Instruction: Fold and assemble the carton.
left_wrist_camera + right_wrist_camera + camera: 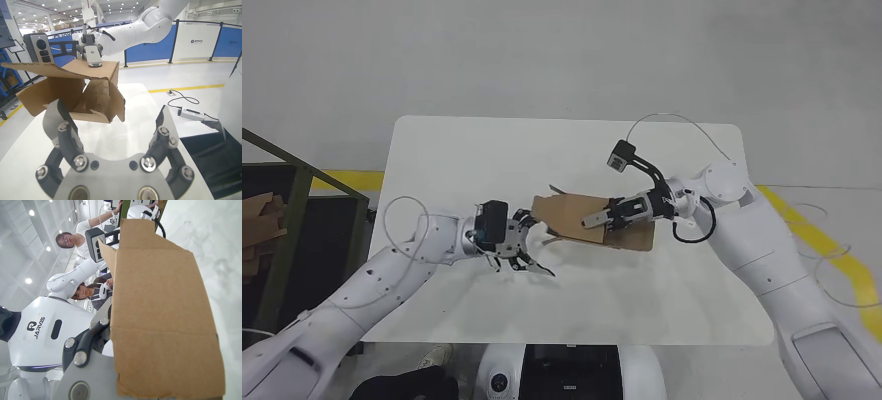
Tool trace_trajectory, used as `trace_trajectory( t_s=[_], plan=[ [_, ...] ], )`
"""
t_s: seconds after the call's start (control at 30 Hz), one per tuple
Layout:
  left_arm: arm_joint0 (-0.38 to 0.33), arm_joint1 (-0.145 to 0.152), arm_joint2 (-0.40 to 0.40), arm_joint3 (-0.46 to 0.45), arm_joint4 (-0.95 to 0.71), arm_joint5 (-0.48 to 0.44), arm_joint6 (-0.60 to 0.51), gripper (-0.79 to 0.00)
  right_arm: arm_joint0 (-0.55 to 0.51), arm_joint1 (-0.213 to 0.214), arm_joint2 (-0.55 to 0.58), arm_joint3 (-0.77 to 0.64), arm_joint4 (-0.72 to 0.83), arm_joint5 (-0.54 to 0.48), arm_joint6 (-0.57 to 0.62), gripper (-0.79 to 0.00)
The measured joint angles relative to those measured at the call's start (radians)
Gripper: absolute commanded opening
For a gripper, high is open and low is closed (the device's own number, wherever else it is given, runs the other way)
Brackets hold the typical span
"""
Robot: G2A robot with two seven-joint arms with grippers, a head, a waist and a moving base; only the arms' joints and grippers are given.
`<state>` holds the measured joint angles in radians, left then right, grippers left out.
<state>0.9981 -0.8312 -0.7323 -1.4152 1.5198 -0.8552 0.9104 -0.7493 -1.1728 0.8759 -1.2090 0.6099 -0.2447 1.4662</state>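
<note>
- The carton (564, 213) (94, 102) is held up over the middle of the white bench (662, 290), between the two arms.
- It is partly opened into a sleeve; its open end faces the left pincer (535, 250) and its lower panel is well above the bench.
- At that open end the flaps splay out: the top flap (34, 66) juts forward over the opening, and a side flap (118, 102) hangs out at an angle.
- The left pincer (110, 106) is spread wide and holds nothing; it sits just in front of the open end, well above the bench.
- The right pincer (597, 220) (93, 63) is closed on the carton's upper panel, at the end away from the left arm.
- One of its fingers (93, 56) lies flat on the panel's outer face; in the right wrist view the brown card (160, 294) runs beside a finger (102, 313) and hides the other.
- A dark rack (282, 215) with cardboard stands beside the bench, on the left arm's side.
- A power brick (191, 113) with a cable lies on the floor.
</note>
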Motion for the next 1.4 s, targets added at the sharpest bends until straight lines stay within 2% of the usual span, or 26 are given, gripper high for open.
trace_trajectory(
  t_s=[0.47, 0.7, 0.83, 1.0, 1.4],
  plan=[
    [0.058, 0.009, -0.054, 0.002, -0.023, -0.008, -0.022, 0.000, -0.003, -0.001, 0.014, -0.011, -0.002, 0.001, -0.003, -0.785],
    [0.082, 0.010, -0.092, 0.005, -0.048, 0.031, 0.022, 0.000, -0.009, 0.002, 0.028, -0.015, -0.008, 0.008, 0.001, -0.785],
    [0.095, 0.012, -0.098, 0.013, -0.037, -0.003, -0.014, 0.000, -0.014, 0.002, 0.032, -0.024, -0.007, 0.010, -0.002, -0.785],
    [0.091, 0.003, -0.082, 0.005, -0.029, -0.040, -0.048, 0.000, -0.008, -0.002, 0.025, -0.033, -0.007, 0.014, -0.004, -0.785],
    [0.069, -0.010, -0.085, -0.026, 0.013, -0.034, -0.006, 0.000, -0.004, -0.008, 0.014, -0.025, -0.016, 0.019, -0.003, -0.785]
  ],
)
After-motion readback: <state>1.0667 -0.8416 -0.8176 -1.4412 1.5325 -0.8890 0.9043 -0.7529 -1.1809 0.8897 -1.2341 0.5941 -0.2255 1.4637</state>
